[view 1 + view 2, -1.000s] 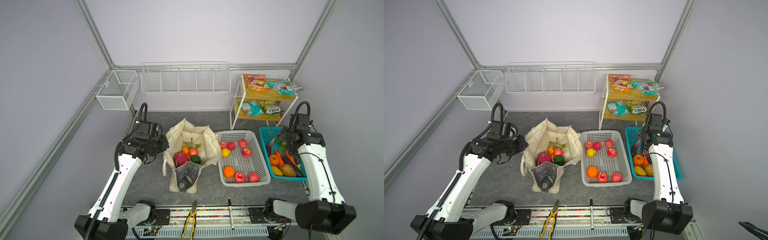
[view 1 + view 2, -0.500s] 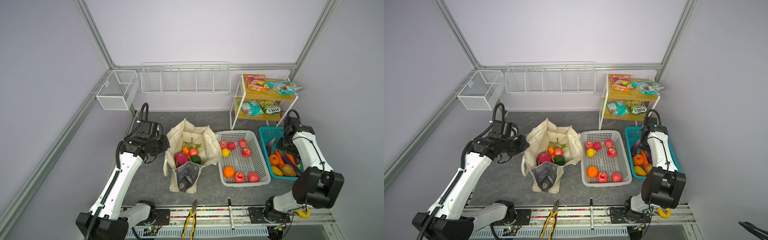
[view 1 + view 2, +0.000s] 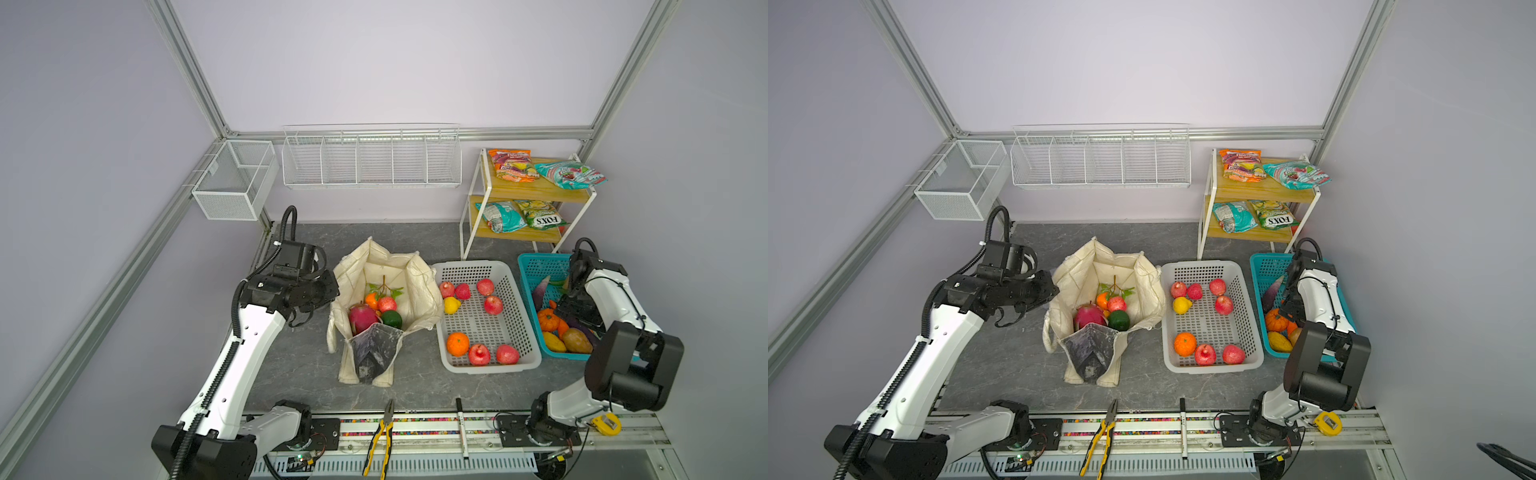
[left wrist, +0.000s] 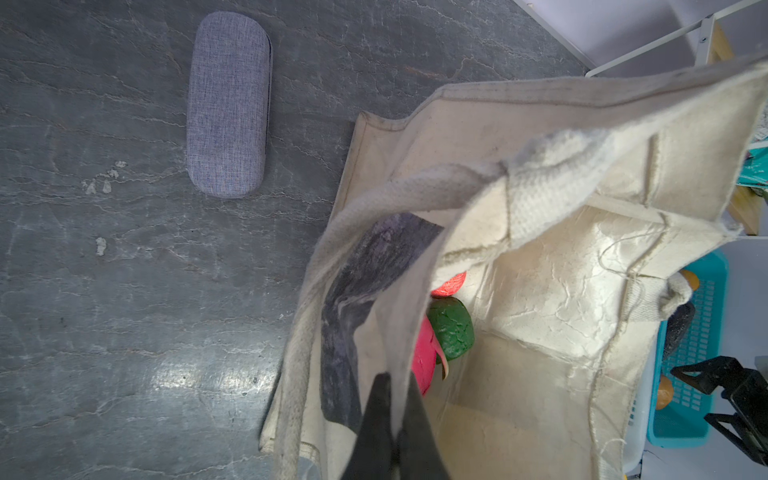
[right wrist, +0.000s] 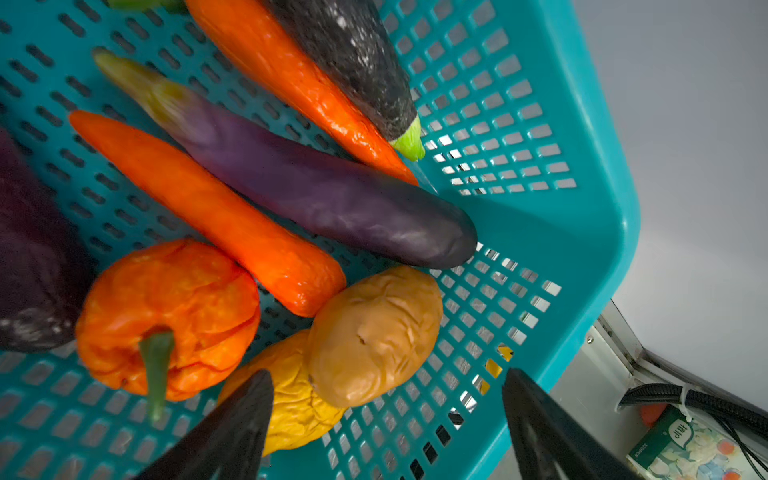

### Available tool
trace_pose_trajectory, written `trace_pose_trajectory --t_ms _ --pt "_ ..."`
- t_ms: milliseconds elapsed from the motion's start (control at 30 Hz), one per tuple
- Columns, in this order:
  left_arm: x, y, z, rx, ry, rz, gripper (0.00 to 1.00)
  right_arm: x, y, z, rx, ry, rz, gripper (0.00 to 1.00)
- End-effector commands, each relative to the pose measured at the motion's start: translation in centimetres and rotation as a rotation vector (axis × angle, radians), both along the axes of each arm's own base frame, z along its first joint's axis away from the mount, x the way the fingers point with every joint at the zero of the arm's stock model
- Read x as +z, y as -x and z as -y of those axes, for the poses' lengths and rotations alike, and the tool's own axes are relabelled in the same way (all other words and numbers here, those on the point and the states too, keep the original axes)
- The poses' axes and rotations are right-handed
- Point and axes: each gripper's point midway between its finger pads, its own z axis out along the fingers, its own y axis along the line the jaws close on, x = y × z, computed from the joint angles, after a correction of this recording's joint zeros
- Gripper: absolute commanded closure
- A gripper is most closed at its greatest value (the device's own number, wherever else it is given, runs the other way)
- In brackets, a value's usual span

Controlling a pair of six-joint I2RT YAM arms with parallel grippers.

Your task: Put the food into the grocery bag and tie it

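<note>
The cream grocery bag point(image 3: 419, 282) point(image 3: 1142, 291) stands open in mid-table. It holds a magenta dragon fruit point(image 3: 361, 318), a green fruit point(image 3: 391, 319), a red apple point(image 3: 387, 304) and an orange. My left gripper point(image 3: 332, 286) point(image 4: 395, 380) is shut on the bag's left rim point(image 4: 399, 332). My right gripper point(image 3: 582, 316) point(image 5: 386, 374) hangs open in the teal basket point(image 3: 536, 266) point(image 5: 582, 208), its jaws straddling a brown potato point(image 5: 374, 336) and a yellow vegetable point(image 5: 291, 407). An orange pepper point(image 5: 174, 307), carrots and aubergines lie beside them.
A white basket point(image 3: 469, 270) of apples, a lemon and an orange sits between bag and teal basket. Snack packets point(image 3: 513, 166) lie on the wooden shelf point(image 3: 528, 191) at the back right. A grey case point(image 4: 226, 104) lies left of the bag. Pliers point(image 3: 380, 436) lie on the front rail.
The right arm's elbow has dropped low and forward, with its gripper kept over the teal basket. The left gripper has kept its hold on the bag rim.
</note>
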Motion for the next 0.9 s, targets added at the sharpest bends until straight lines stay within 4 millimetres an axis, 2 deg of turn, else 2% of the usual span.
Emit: trace_pose_trajectory --t_ms 0,433,867 --pt "-0.3 0.8 0.0 -0.007 -0.004 -0.036 1.0 -1.3 0.3 -0.4 0.011 -0.055 -0.014 0.11" --pt "-0.5 1.0 -0.2 0.006 -0.003 -0.033 1.0 -3.6 0.9 -0.3 0.008 -0.127 -0.068 0.11" --pt "-0.4 0.6 0.0 0.005 -0.001 -0.032 1.0 -4.9 1.1 -0.2 -0.012 -0.173 -0.105 0.11"
